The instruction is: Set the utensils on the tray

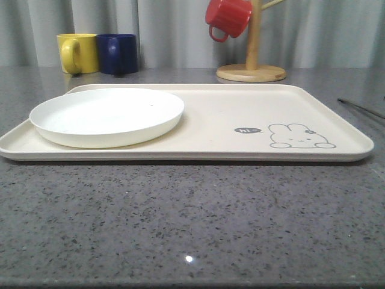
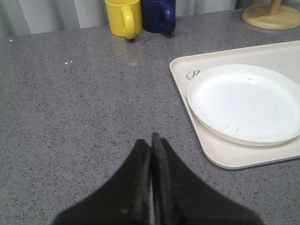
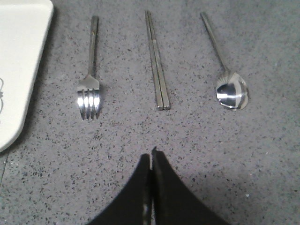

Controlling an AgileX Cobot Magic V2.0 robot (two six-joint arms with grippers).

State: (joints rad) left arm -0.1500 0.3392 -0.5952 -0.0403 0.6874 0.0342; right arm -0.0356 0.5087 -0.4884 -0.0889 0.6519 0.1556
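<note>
The cream tray (image 1: 240,114) with its rabbit drawing lies across the middle of the grey table; its corner (image 3: 18,56) also appears in the right wrist view. Beside that corner, on the bare table, lie a fork (image 3: 90,79), a pair of chopsticks (image 3: 156,61) and a spoon (image 3: 227,70), side by side and apart. My right gripper (image 3: 151,157) is shut and empty, hovering short of the chopsticks' tips. My left gripper (image 2: 151,140) is shut and empty over bare table, to the side of the tray's corner (image 2: 183,70).
A round white plate (image 1: 107,115) rests on the tray's left half. A yellow mug (image 1: 78,53) and a blue mug (image 1: 118,53) stand behind the tray. A wooden mug stand (image 1: 251,71) holds a red mug (image 1: 227,17) at the back.
</note>
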